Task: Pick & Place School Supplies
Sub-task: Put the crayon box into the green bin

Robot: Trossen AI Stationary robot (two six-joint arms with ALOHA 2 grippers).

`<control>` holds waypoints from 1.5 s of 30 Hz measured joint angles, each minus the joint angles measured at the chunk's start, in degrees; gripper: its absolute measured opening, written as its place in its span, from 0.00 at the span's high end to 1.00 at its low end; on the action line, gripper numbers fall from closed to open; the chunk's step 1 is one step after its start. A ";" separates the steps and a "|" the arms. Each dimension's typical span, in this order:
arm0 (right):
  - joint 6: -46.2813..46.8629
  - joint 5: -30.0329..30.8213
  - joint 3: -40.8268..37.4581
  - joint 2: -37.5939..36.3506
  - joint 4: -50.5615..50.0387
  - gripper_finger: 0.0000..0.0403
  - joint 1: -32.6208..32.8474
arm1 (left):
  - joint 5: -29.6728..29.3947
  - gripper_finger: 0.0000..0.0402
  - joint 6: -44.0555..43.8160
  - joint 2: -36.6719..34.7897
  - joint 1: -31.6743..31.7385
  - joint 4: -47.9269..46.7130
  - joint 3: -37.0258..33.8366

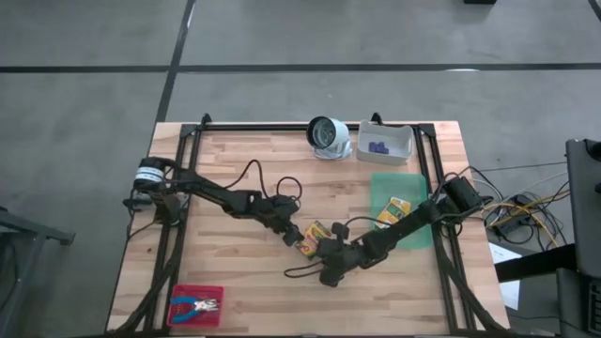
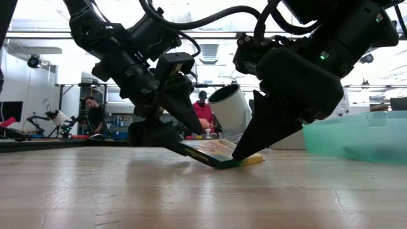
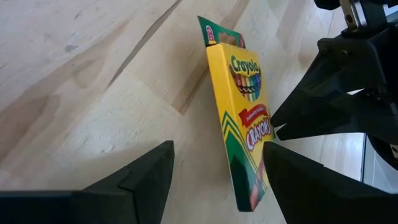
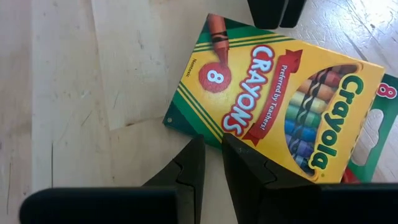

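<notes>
Left gripper (image 1: 295, 234): we see fingers spread apart beside the flat yellow-and-green cardboard crayon box (image 1: 313, 238).
Right gripper (image 1: 322, 250): we see fingers nearly together at the box's edge.

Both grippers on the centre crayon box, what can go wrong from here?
1. The crayon box is tilted, one edge off the table, propped between the open left gripper and the near-shut right gripper; it could slip flat.
2. The left gripper's fingers straddle mostly bare wood, so closing may miss.
3. The arms are close together; collision risk.
</notes>
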 joint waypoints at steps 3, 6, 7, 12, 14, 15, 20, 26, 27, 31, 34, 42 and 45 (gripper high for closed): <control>0.00 0.02 0.00 0.00 0.01 0.86 0.00 | 0.13 0.37 -0.03 0.84 -0.12 1.46 0.02; -0.02 0.00 -0.04 0.00 0.06 0.86 0.00 | 1.60 0.37 -0.47 2.85 -0.17 4.14 0.18; -0.01 0.00 -0.04 0.00 0.07 0.86 0.00 | 2.63 0.37 -0.66 3.56 -0.15 5.00 0.37; -0.02 0.00 -0.04 0.00 0.04 0.86 0.00 | 3.89 0.37 -0.10 5.05 -0.15 5.17 1.77; -0.02 0.00 -0.04 0.00 0.07 0.86 0.00 | 3.97 0.37 0.29 5.07 -0.17 4.91 2.16; -0.02 0.00 -0.04 0.00 0.07 0.86 0.00 | 4.05 0.37 0.28 5.07 -0.17 4.73 2.33; -0.04 0.02 -0.04 0.02 0.07 0.86 0.00 | 5.31 0.37 0.23 5.07 -0.23 4.44 3.09; -0.06 0.02 -0.04 0.02 0.13 0.86 0.00 | 5.32 0.42 -0.99 5.60 -0.20 4.57 3.13; -0.06 0.02 -0.04 0.02 0.13 0.86 0.00 | 5.32 0.44 -1.27 5.66 -0.20 4.63 3.13; -0.07 0.02 -0.04 0.02 0.17 0.86 0.00 | 5.26 0.52 -1.47 6.15 -0.20 4.89 3.13; -0.07 0.04 -0.04 0.02 0.17 0.86 0.00 | 5.21 0.58 -1.45 6.19 -0.20 4.87 3.13; -0.07 0.04 -0.04 0.04 0.17 0.86 0.00 | 5.63 0.73 -1.50 6.19 -0.08 4.83 3.13; -0.07 0.04 -0.04 0.04 0.20 0.86 0.00 | 5.89 0.78 -1.52 6.19 -0.04 4.81 3.13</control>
